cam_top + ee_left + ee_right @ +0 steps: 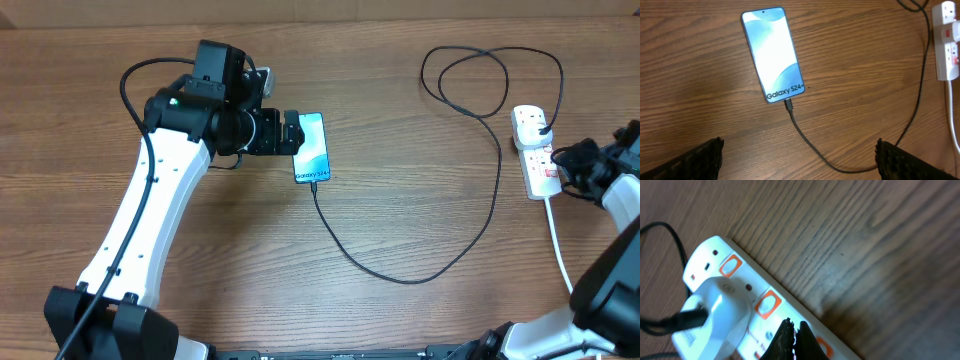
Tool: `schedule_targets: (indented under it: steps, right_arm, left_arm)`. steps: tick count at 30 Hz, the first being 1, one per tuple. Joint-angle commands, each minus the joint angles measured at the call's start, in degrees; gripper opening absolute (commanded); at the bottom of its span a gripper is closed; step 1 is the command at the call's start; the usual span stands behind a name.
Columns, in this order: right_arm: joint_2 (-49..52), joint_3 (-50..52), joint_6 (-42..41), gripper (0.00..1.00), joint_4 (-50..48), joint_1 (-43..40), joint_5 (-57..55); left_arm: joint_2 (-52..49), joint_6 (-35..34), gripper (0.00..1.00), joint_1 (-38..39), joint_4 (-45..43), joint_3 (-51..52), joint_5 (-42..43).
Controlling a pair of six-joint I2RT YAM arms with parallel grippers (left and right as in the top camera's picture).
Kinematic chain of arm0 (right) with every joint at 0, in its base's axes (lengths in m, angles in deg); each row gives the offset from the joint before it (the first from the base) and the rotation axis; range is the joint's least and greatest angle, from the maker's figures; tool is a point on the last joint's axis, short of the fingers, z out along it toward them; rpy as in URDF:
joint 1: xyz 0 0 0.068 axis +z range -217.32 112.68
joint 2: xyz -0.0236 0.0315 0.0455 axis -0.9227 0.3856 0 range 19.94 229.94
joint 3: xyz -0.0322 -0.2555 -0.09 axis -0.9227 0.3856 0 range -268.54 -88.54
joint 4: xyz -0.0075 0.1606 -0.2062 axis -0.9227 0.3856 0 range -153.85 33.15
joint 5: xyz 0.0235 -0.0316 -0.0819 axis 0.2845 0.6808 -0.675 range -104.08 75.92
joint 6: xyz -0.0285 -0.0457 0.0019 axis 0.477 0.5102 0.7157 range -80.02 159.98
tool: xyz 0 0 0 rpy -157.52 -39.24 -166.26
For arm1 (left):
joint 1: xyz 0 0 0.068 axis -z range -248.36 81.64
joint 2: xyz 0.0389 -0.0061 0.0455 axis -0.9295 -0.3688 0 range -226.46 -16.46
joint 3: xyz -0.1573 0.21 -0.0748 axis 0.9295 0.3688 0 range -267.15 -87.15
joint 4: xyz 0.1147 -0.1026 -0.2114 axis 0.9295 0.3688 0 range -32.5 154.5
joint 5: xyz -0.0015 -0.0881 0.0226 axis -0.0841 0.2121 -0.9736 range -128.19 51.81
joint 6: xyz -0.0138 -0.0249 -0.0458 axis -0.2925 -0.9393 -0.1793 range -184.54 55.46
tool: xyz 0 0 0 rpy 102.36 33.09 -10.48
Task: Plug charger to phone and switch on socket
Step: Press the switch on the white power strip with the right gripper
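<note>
Two grippers work at opposite ends of the table [420, 200]. We find the left gripper [292, 133] hovering well above the phone's level; it is not touching the phone. Its fingers [696, 161] stand spread wide at the lower corners of the left wrist view, with nothing between them. The phone lies flat, screen up and lit, left of centre, with bare wood to its right and below it.

The charger [410, 278] is seated in the phone's lower end. It sweeps in an arc across the open middle, climbs toward the far edge, loops there, and ends at a plug [537, 122] in the socket [535, 160] near the right edge. The right gripper [792, 339] is pinched closed on nothing, its tips over the socket face beside the orange switches [767, 304]. We cannot tell whether they touch it.

Only the overhead view shows the full cable run and its loops. Only the left wrist view resolves the connector [788, 105] at the phone's port and the dark screen text. The right wrist and overhead views show the plug body as light-coloured. We cannot tell the switch positions.
</note>
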Motion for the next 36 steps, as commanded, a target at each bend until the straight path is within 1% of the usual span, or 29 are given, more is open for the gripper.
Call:
schedule_targets:
  steps: [1,9,24,36]
  right_arm:
    - [2.0,-0.3,-0.9,0.04,-2.7,0.7,2.9]
    - [3.6,-0.3,-0.9,0.04,-8.2,2.1,2.7]
    - [3.8,-0.3,-0.9,0.04,-8.3,3.3,2.7]
    - [6.7,-0.3,-0.9,0.04,-8.3,4.4,2.5]
  left_arm:
    - [1.0,1.3,1.0,0.9,0.2,-0.3,-0.8]
    - [1.0,1.3,1.0,1.1,0.2,-0.3,-0.8]
    - [1.0,1.3,1.0,1.1,-0.5,-0.3,-0.8]
    - [1.0,1.3,1.0,1.1,-0.5,-0.3,-0.8]
